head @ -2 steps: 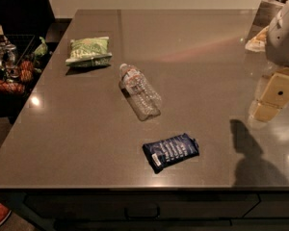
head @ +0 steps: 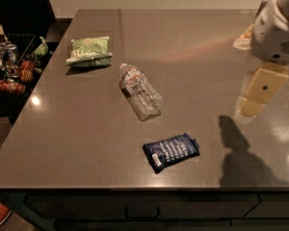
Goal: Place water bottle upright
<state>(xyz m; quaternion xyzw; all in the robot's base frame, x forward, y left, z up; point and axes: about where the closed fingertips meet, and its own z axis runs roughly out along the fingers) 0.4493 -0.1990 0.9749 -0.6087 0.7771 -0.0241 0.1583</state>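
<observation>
The water bottle (head: 138, 90) lies on its side in the middle of the grey table (head: 86, 129), its white cap pointing to the far left and its label band near the neck. It is clear and ribbed. My gripper (head: 254, 96) hangs at the right side of the view, above the table and well to the right of the bottle, touching nothing. Its cream-coloured finger points down and casts a dark shadow on the table below it.
A dark blue snack packet (head: 171, 151) lies near the table's front edge. A green chip bag (head: 88, 51) lies at the far left. A rack of snacks and cans (head: 9, 66) stands beyond the table's left edge.
The gripper has shifted slightly to the left. The bottle and both packets have not moved.
</observation>
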